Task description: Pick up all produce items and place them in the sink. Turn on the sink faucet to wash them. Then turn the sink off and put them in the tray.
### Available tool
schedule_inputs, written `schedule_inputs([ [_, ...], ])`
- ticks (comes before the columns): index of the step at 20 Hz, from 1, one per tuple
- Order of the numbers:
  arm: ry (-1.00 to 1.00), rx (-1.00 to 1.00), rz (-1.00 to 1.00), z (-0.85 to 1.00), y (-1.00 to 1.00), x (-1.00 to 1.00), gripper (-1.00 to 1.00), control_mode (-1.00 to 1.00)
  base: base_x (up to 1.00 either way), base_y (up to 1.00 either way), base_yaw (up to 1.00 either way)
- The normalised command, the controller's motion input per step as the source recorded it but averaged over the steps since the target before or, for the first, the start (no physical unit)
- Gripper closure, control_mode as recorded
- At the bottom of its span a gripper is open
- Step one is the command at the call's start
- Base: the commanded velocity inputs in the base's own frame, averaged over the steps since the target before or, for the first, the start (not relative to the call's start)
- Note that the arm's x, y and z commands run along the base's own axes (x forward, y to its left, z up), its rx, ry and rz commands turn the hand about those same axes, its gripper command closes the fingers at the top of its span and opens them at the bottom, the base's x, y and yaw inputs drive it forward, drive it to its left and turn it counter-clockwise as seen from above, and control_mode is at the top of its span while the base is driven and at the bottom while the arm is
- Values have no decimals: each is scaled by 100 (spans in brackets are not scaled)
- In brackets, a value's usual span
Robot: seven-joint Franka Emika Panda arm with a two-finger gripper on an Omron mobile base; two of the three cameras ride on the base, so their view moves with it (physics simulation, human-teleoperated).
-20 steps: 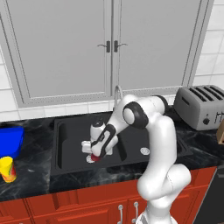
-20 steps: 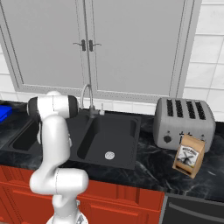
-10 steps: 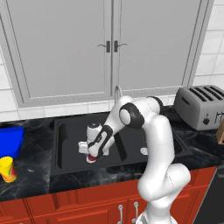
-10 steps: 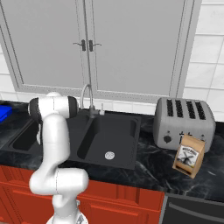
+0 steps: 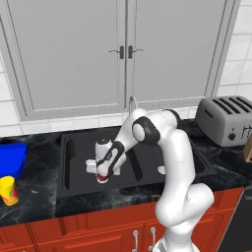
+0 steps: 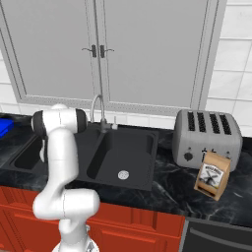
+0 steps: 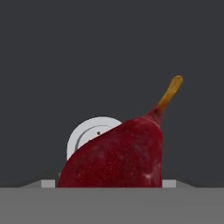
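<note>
The produce item, a dark-red pear-shaped fruit with a tan stem, is held above the floor of the left basin of the black sink, partly over that basin's silver drain. My gripper is closed on it. In the hand view the fruit fills the whole gap between the two fingertips, touching both. The grey gooseneck sink faucet stands behind the divider. The blue tray sits on the counter at the far left.
A yellow cup stands in front of the tray. To the right of the sink are a silver toaster and a coffee bag. Grey cabinet doors hang above the faucet.
The hand has sunk a little lower into the left basin, with the fruit, and its fingers have stayed closed on the fruit's sides. The fruit has moved left with the hand, over the drain.
</note>
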Motion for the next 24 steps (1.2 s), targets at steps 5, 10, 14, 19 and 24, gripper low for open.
schedule_inputs([
  [5, -13, 0, 1, 21, 8, -29, 100, -100, 0, 0, 0],
  [10, -15, 0, 4, 48, 14, -28, 100, -100, 0, 0, 0],
  [14, -17, 0, 7, 54, 16, -27, 100, -100, 0, 0, 0],
  [19, -16, 0, 7, 64, 21, -19, 100, -100, 0, 0, 0],
  [24, -13, 0, 9, 76, 27, -5, 100, -100, 0, 0, 0],
])
